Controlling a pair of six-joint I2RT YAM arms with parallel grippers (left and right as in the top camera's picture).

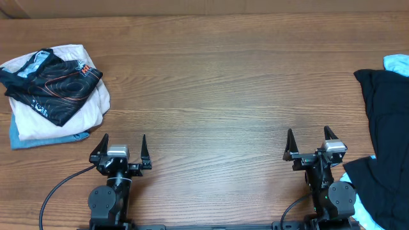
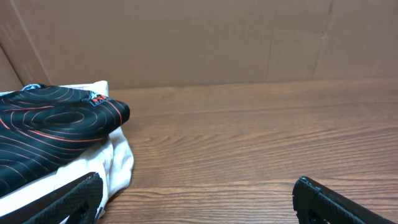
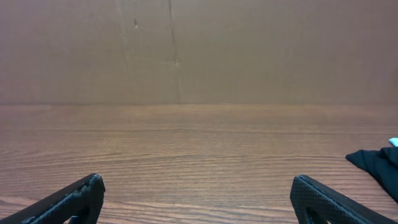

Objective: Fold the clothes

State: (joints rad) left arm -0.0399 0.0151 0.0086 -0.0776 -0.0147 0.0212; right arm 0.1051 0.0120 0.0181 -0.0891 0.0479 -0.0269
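The black heap of clothes (image 1: 386,121) lay rumpled at the right edge of the worktop (image 1: 217,96), running out of the overhead view, with a light blue piece (image 1: 397,62) poking out at its far end. Across the worktop at the far left, the black sports top (image 1: 54,83) with its orange contour lines sat folded on a white garment (image 1: 89,105), and a blue one (image 1: 35,137) lay underneath: a tidy stack, by the look of it.

Both arms waited at the near edge. The left hand (image 1: 124,137) had its fingers spread wide with nothing between them. The right hand (image 1: 308,131) was the same, wide apart and empty, well short of the heap.

Here was the danger, as I judged it. That heap was black on black, so edges and layers were hard to tell apart, and a pinch could easily have taken two garments instead of one. A pull toward the middle might have dragged the light blue piece along too. Part of the cloth seemed to hang past the worktop's edge, so a weak grip could have let it slide off. And the left hand sat near the finished stack: a careless sweep would have knocked the top askew.
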